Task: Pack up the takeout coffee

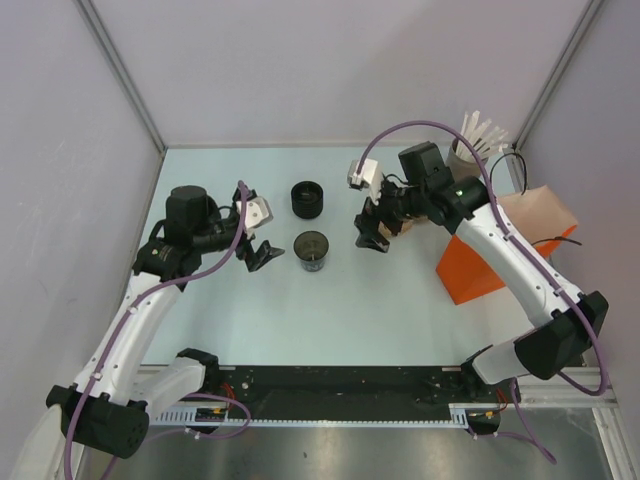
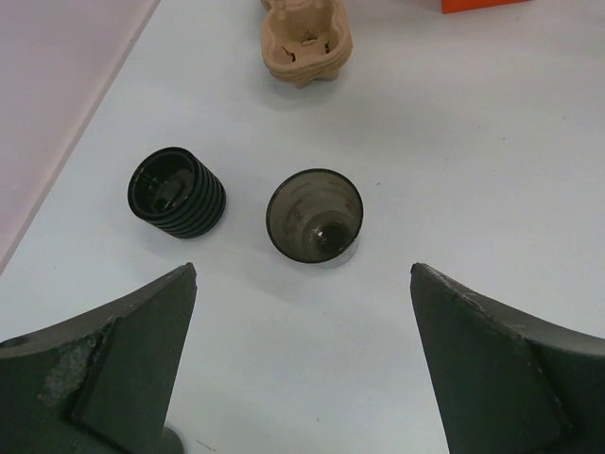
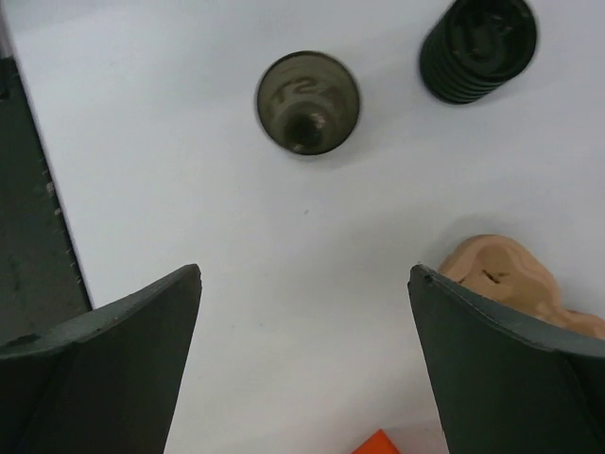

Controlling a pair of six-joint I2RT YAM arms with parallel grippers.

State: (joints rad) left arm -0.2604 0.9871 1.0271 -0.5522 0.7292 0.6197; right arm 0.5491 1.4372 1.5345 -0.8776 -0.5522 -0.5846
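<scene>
**One open coffee cup between two open grippers**

The takeout coffee cup point(image 1: 311, 248) is small and round, with a thin black rim, a see-through grey wall and a greyish-brown inside that narrows to a darker bottom. It has an open top and stands upright on the table point(image 1: 330, 310) near the middle. It sits between the two grippers, touching neither. From the left wrist its inner wall shows faint rings.

Counted:

- **One orange bag** point(image 1: 475, 270) sits at the right edge of the table, well apart from the cup.
- **Two arms.**
  - The left gripper point(image 1: 265, 254) is just left of the cup. Its jaws stand wide apart and hold nothing.
  - The right gripper point(image 1: 370, 232) is just right of the cup. Its jaws are likewise spread and empty.
- **One grey tub of white sticks** point(image 1: 478, 138) stands in the far right corner.
- **One tan pulp cup carrier** point(image 2: 305, 43) lies under the right wrist, near the cup but apart from it.
- **One ribbed black cylinder** point(image 1: 308, 199) stands just beyond the cup, not touching it. It is black inside and out.
- **One coffee cup**, as described above.
</scene>
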